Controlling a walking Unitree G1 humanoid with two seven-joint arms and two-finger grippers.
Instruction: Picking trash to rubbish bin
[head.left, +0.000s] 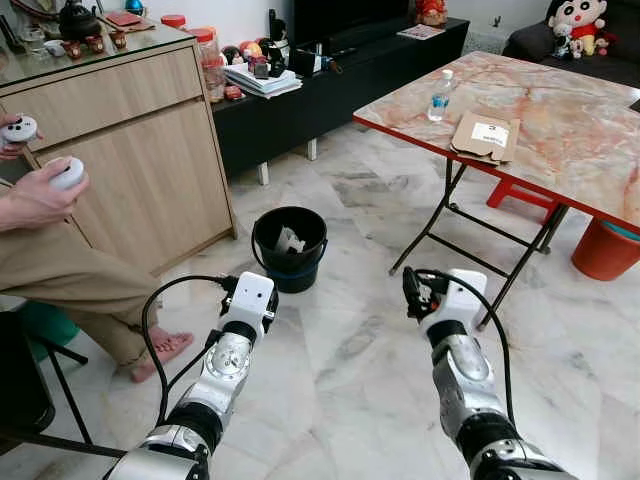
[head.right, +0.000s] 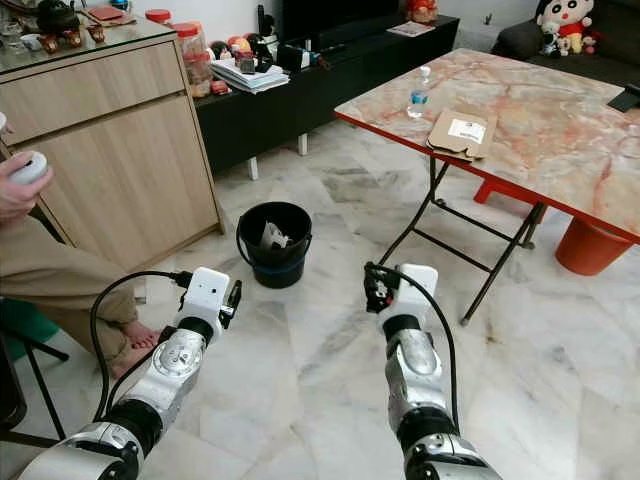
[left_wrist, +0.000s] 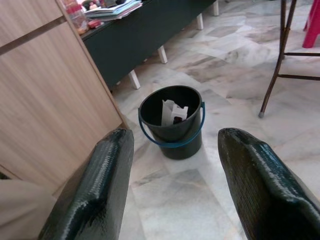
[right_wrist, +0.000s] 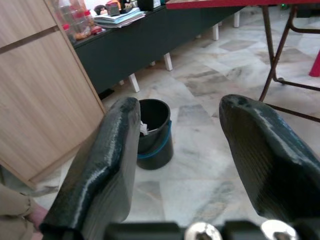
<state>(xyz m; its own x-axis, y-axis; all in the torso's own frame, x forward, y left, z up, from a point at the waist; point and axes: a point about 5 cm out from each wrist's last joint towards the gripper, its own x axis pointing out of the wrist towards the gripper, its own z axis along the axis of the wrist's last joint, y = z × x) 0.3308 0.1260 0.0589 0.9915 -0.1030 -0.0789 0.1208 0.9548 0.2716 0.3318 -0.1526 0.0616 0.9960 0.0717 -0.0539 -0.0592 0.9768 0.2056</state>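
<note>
A black rubbish bin (head.left: 290, 245) with a blue handle stands on the marble floor beside the wooden cabinet, with white crumpled trash (left_wrist: 172, 112) inside it. On the red-edged marble-pattern table (head.left: 560, 120) stand a plastic bottle (head.left: 438, 95) and a flat cardboard packet (head.left: 487, 135). My left gripper (left_wrist: 176, 137) hovers high over the floor a short way in front of the bin, open and holding nothing. My right gripper (right_wrist: 180, 107) hangs further right, near the table's legs, also open and holding nothing.
A person sits at the left holding white controllers (head.left: 68, 175), with a bare foot (head.left: 165, 350) on the floor near my left arm. A black TV bench (head.left: 330, 90) lines the back wall. An orange bucket (head.left: 605, 250) stands under the table.
</note>
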